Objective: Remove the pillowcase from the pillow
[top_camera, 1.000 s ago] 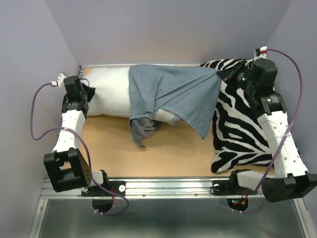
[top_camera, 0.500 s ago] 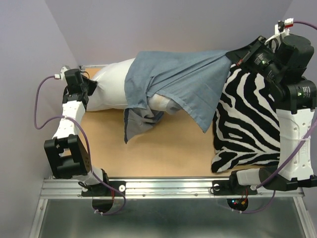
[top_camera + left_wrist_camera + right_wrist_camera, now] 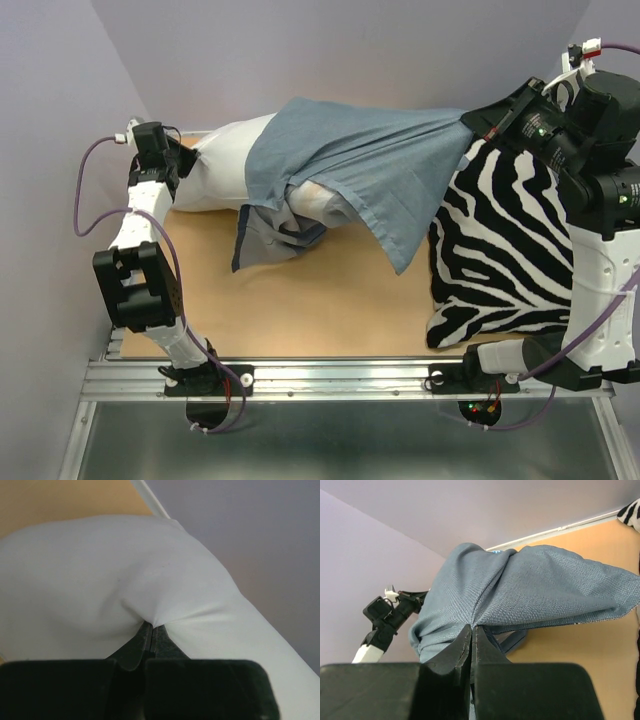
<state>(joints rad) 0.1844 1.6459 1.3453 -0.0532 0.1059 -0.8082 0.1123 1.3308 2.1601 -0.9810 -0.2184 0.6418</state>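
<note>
Pillowcase (image 3: 350, 165) pinched in right jaws; pillow (image 3: 215, 170) pinched in left jaws.

Pillow (image 3: 222, 168) lies along the far side of the table (image 3: 330, 310), its long axis running left to right.

Pillowcase (image 3: 365, 165) covers the pillow's right portion and extends past it to the right; the pillow's left portion is uncovered. A loose fold of the pillowcase hangs off the pillow's near side down to the table.

Left gripper (image 3: 172, 168) sits at the pillow's left end, pinching its cloth.

Right gripper (image 3: 470, 125) is well right of the pillow, clamped on the pillowcase's right edge.

Cushion (image 3: 495, 250) lies right of the pillow and reaches nearer than it; the pillowcase overlaps the cushion's left edge.

Rail (image 3: 340, 378) runs well in front of the pillow.
</note>
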